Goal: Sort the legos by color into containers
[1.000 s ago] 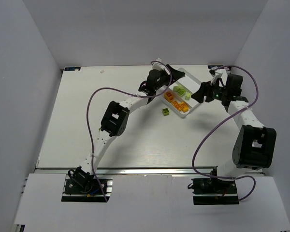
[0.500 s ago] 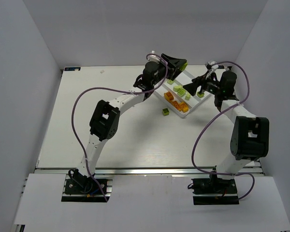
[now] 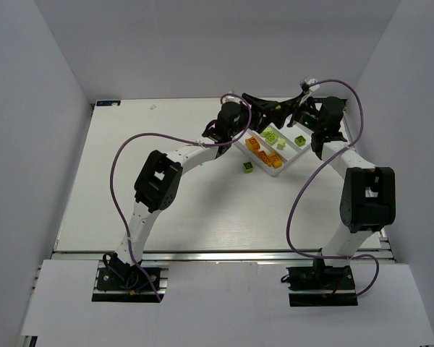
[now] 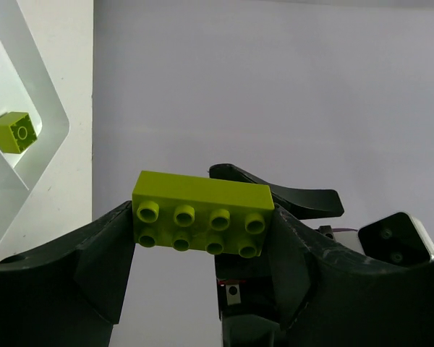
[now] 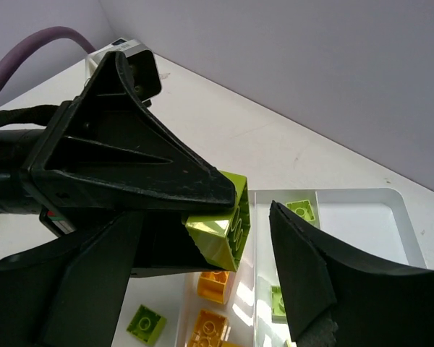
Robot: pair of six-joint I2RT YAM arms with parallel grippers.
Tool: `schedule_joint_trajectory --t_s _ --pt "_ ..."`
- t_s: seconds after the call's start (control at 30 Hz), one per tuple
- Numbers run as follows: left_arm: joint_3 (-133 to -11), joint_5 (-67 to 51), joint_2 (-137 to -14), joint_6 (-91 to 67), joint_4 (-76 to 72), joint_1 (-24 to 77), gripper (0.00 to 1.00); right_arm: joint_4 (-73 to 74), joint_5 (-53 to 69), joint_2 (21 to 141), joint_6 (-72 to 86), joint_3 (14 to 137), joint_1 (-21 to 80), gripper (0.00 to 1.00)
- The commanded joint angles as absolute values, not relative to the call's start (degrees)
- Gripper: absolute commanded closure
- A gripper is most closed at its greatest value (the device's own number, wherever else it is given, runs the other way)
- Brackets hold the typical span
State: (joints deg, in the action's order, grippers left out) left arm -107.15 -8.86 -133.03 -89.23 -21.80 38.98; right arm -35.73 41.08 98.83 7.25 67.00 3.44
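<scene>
My left gripper (image 3: 269, 106) is shut on a long lime green lego (image 4: 201, 204), gripped by its ends and held in the air over the far end of the white tray (image 3: 283, 163). My right gripper (image 3: 292, 113) is open, facing it; its jaws stand either side of the held lego (image 5: 228, 230) without touching it. Yellow-orange legos (image 3: 264, 149) lie in the tray's left compartment, also in the right wrist view (image 5: 217, 285). Lime green legos (image 3: 272, 135) lie in the middle one, and one (image 3: 300, 139) in the right one. One lime green lego (image 3: 248, 167) lies on the table beside the tray.
The tray's rim (image 5: 401, 217) is well below both grippers. The back wall stands just behind them. The loose lego on the table also shows in the right wrist view (image 5: 146, 323).
My left gripper has lifted the lime green lego up from the tray. My right gripper has swung left and up until its open jaws face the lego.
</scene>
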Motion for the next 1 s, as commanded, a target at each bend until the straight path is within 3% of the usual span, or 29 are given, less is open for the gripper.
schedule_joint_trajectory --t_s 0.0,0.2,0.33,0.4,0.5,0.53,0.6,0.67,0.7,0.77,0.87,0.9,0.97 --pt "-107.05 -8.88 -128.15 -90.79 -23.64 39.29 1.00 -36.74 38.32 100.02 7.65 70.49 4.22 0.24" --pt "-106.96 -9.05 -127.97 -92.46 -24.61 39.29 1.00 -38.84 37.09 99.05 7.47 68.21 4.48 0.34" --pt "-106.70 -9.05 -127.97 -93.78 -25.57 39.29 1.00 -39.55 37.09 99.31 7.73 67.85 4.13 0.63" --pt "-106.79 -9.14 -127.97 -94.48 -26.28 39.29 0.96 -39.99 36.57 99.58 7.82 68.03 4.13 0.73" --pt "-106.70 -8.88 -127.53 -94.57 -26.81 39.29 0.72 -40.60 35.86 99.75 7.65 68.03 3.96 0.85" --pt "-106.61 -8.79 -127.53 -94.57 -26.98 39.29 0.60 -40.43 36.03 99.84 7.65 68.20 4.04 0.86" --pt "-105.56 -8.35 -127.18 -94.39 -27.69 38.68 0.49 -39.64 35.86 100.11 7.04 68.73 3.78 0.89" --pt "-104.33 -7.04 -125.87 -93.09 -27.86 37.97 0.29 -36.84 35.07 100.46 6.42 69.34 3.60 0.90" --pt "-102.85 -6.07 -124.38 -92.03 -27.08 36.49 0.27 -35.43 33.85 100.63 5.46 70.22 3.43 0.90" --pt "-102.31 -4.14 -122.79 -86.70 -22.53 35.25 0.12 -31.13 32.53 101.60 3.88 71.36 3.25 0.91" --pt "-102.48 -1.50 -119.54 -79.84 -10.69 32.61 0.10 -26.03 29.63 103.18 0.27 73.56 2.90 0.92" --pt "-102.13 -0.89 -118.57 -78.76 -7.24 32.00 0.02 -24.97 28.75 103.79 0.26 74.70 2.99 0.92" --pt "-99.41 2.97 -114.98 -74.65 -1.36 30.15 0.02 -21.73 25.85 105.73 -3.95 76.37 2.90 0.92"
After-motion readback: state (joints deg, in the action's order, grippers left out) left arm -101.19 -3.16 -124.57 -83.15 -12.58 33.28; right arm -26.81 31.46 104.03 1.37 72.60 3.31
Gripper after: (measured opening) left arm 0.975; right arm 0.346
